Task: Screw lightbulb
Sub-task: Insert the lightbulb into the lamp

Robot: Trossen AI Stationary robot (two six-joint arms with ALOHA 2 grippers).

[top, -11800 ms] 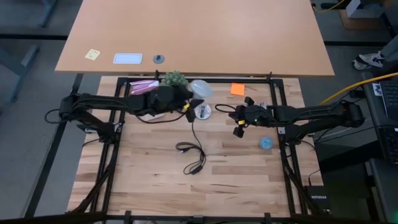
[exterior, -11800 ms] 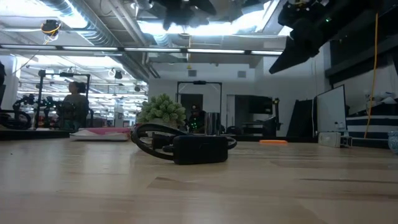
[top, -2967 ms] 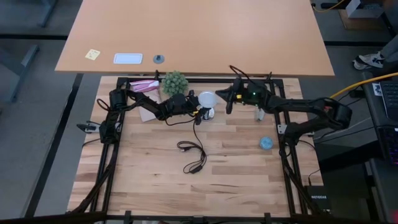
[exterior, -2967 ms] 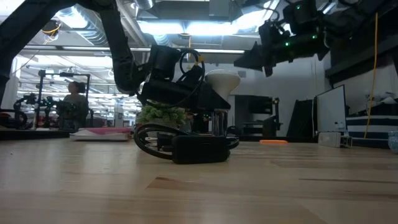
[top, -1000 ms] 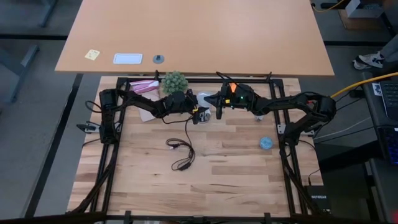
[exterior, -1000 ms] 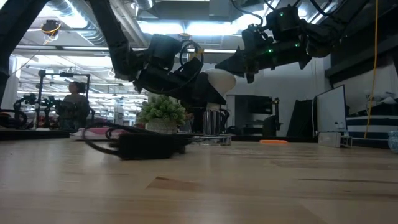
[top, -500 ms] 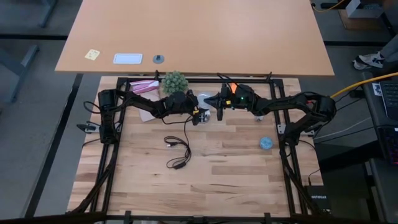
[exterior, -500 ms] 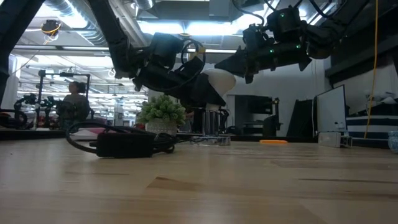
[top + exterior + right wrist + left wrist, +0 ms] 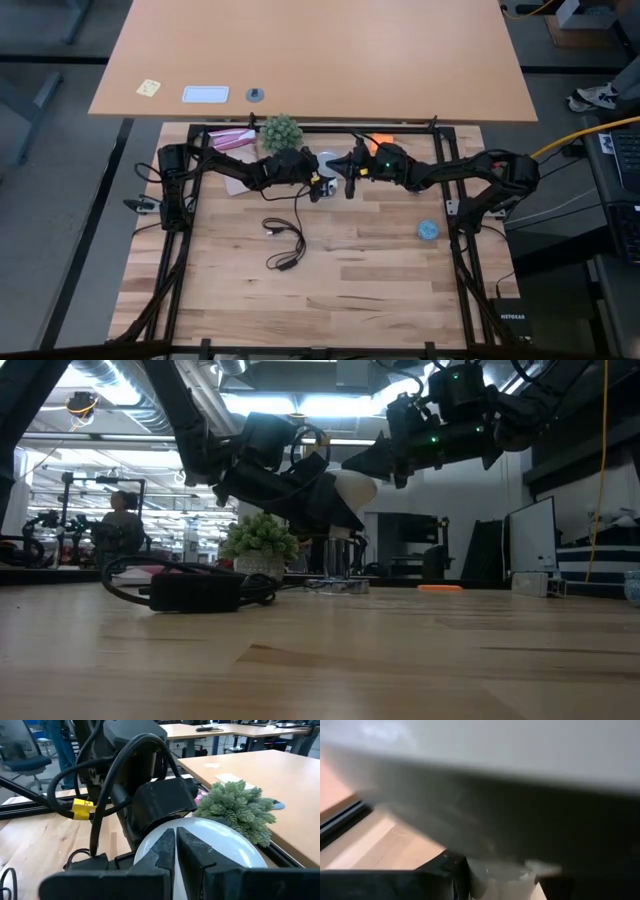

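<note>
In the low view a black cord with its boxy switch is lying nearest on the wooden surface, and from above it is trailing down the planks toward the near edge. A small light-blue object is sitting well apart from it, on the right side of the surface.

Farther back, both arms are meeting over the middle. The left hand is reaching in from the left and gripping the bulb low on its narrow end, its fingers part-way closed around it. The bulb is being held above the surface, tilted, its white dome pointing up and toward the right arm. Below it, a silvery socket is resting on the planks. In the left wrist view the bulb's pale body is filling almost everything, too close to make out more.

The right hand is coming in from the right, its fingers pressed together with nothing between them; in the right wrist view their tips are lying against the dome.

Just behind the bulb a little green plant is standing near the back rail, with a pink item beside it.

Beyond, a person is sitting in the room.
</note>
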